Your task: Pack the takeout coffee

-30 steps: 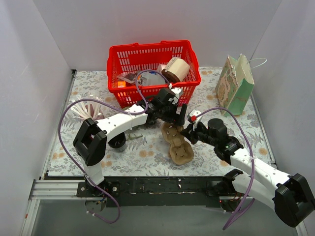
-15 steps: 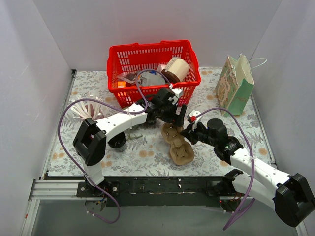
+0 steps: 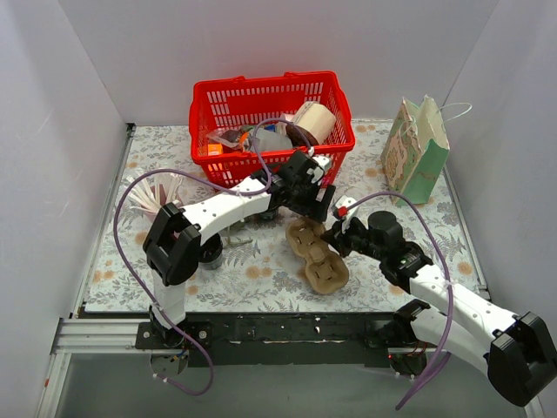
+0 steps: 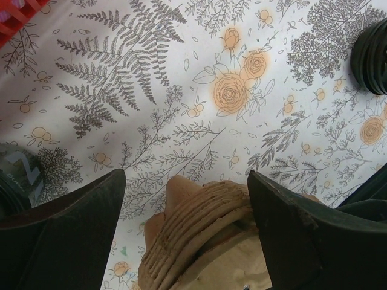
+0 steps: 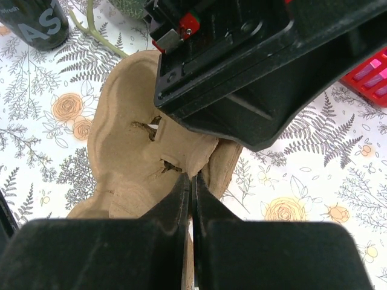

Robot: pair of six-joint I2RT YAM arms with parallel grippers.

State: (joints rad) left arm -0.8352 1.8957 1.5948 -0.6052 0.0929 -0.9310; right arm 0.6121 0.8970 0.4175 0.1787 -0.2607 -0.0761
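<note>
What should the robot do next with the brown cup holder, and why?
Probably close the left gripper on the cup holder. That gripper is open, with the holder's layered end between its fingers, while the right gripper is shut on another edge, which should steady it.

The cup carrier is brown moulded pulp, matt and rough to look at, with fine ridges pressed into its edge and ragged, fibrous slits in its cups. Under it the table cover is a smooth sheet printed with ferns and roses, carrying a faint sheen. At the far side the basket is glossy red plastic lattice. On the right the bag is matt, pale green paper. The left gripper and right gripper have dull black plastic fingers, slightly grainy. The arm shells are smooth white plastic with a soft gloss.
</note>
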